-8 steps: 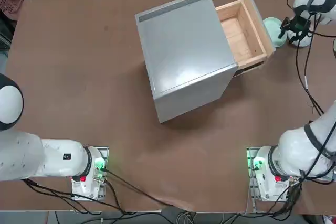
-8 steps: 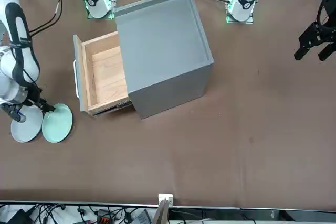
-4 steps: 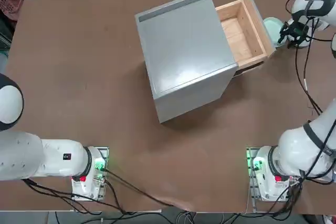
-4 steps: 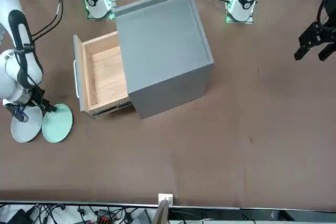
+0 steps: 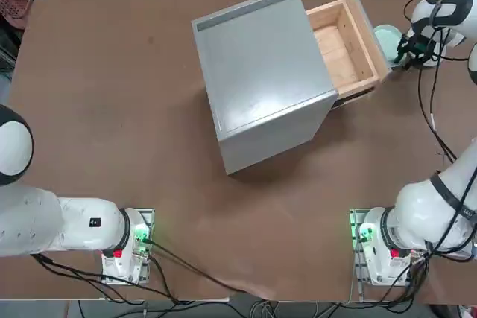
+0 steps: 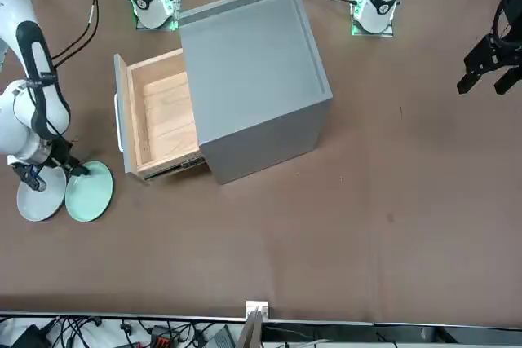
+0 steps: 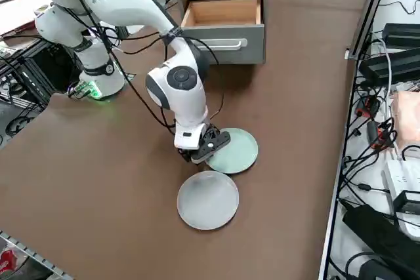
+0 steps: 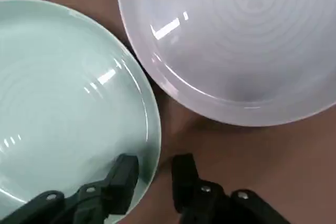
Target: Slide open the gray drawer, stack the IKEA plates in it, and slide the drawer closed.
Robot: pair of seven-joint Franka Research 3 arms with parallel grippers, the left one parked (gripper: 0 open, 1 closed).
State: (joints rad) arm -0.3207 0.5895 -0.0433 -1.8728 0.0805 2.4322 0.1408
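Note:
The gray drawer point(image 5: 344, 41) stands pulled out of the gray cabinet point(image 5: 261, 72), its wooden inside point(image 6: 161, 116) bare. Two IKEA plates lie flat on the table beside the drawer front: a mint green one point(image 6: 91, 191) point(image 7: 236, 150) and a gray-white one point(image 6: 37, 196) point(image 7: 208, 199). My right gripper point(image 8: 155, 179) point(image 7: 204, 151) is down at the green plate's point(image 8: 63, 103) rim, on the side facing the gray-white plate point(image 8: 236, 40). One finger is over the plate's inside and the other outside on the table. They stand narrowly open, with a slim gap still showing at the rim.
The drawer's gray front with its handle point(image 7: 226, 44) faces the plates a short way off. Cables and power strips point(image 7: 394, 63) lie past the table's edge close to the plates. Brown tabletop point(image 6: 367, 218) stretches wide in front of the cabinet.
My right wrist has lowered a little and settled at the green plate's rim. The plates and drawer have not moved.

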